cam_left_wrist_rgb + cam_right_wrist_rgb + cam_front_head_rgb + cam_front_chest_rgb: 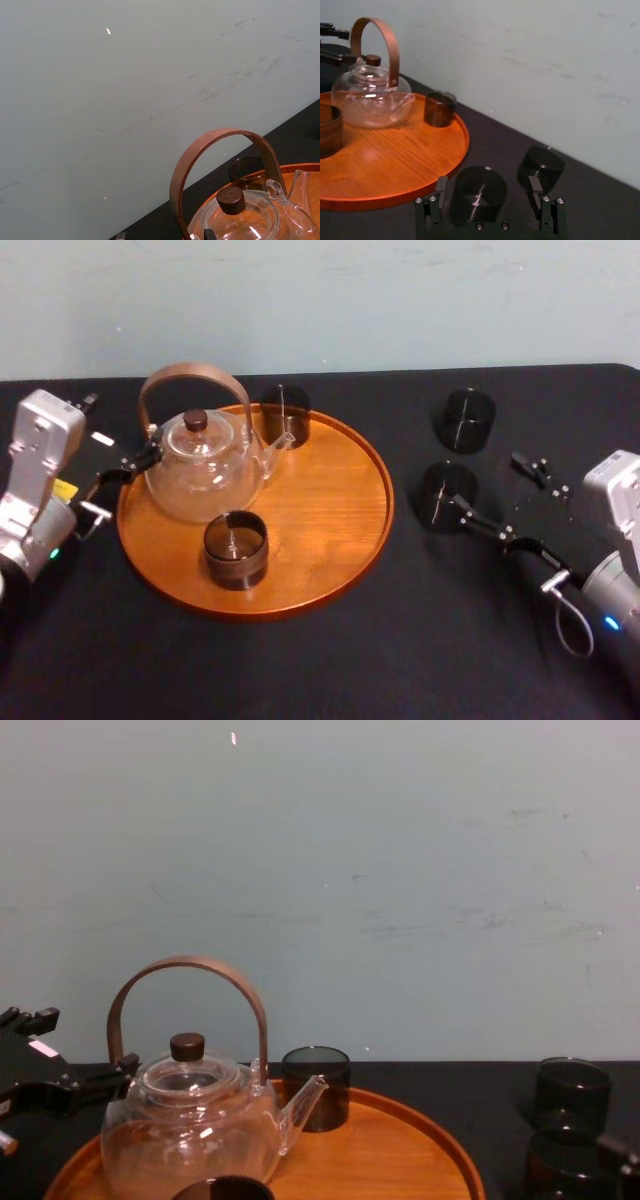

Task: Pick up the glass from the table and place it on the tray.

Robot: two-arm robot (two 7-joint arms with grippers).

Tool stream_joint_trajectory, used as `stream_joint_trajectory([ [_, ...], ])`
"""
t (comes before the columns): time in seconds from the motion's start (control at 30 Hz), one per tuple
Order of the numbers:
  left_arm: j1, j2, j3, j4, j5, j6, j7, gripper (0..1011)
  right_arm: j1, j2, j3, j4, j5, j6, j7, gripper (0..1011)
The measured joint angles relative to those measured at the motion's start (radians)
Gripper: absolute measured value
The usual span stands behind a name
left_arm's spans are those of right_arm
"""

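Wall (400, 300): pale, scuffed and bare; it closes the room directly behind the far edge of the table.
Table (420, 640): flat matte black top that carries everything; the dark glasses stand out weakly against it.
Tray (330, 510): round, orange-brown wood with a low rim, left of the table's middle. Its right half is bare, probably kept free for incoming glasses.
Teapot (205, 470): clear glass with a bent wooden handle, on the tray's left part, spout toward the right.
Right gripper (488, 186): low over the table's right side, claw spread wide. It is aimed at the nearer glass, evidently to straddle it before closing.
Left gripper (130, 465): parked at the tray's left rim, just beside the teapot. Its claw is apart.
Nearer glass (447, 495): dark tumbler, upright on the table just right of the tray and at the mouth of the spread claw. It is judged to be the one to lift, though whether it sits fully inside the gap cannot be told.
Farther glass (466, 420): same kind, upright, behind the nearer one toward the table's far edge.
Tray glasses: one at the far rim (285, 415), one at the near rim (236, 550), both upright.
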Motion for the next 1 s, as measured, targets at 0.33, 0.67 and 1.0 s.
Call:
stream_joint_trajectory([
  [0.33, 0.0, 0.0, 0.0, 0.0, 0.0, 0.0, 0.0, 1009, 0.007, -0.038, 0.001, 0.056, 0.028, 0.021, 0.058, 1002],
  [0.67, 0.0, 0.0, 0.0, 0.0, 0.0, 0.0, 0.0, 1009, 0.005, -0.059, 0.017, 0.08, 0.022, 0.029, 0.082, 1002],
  [1.0, 0.0, 0.0, 0.0, 0.0, 0.0, 0.0, 0.0, 1009, 0.039, -0.095, 0.022, 0.14, 0.012, 0.045, 0.117, 1002],
])
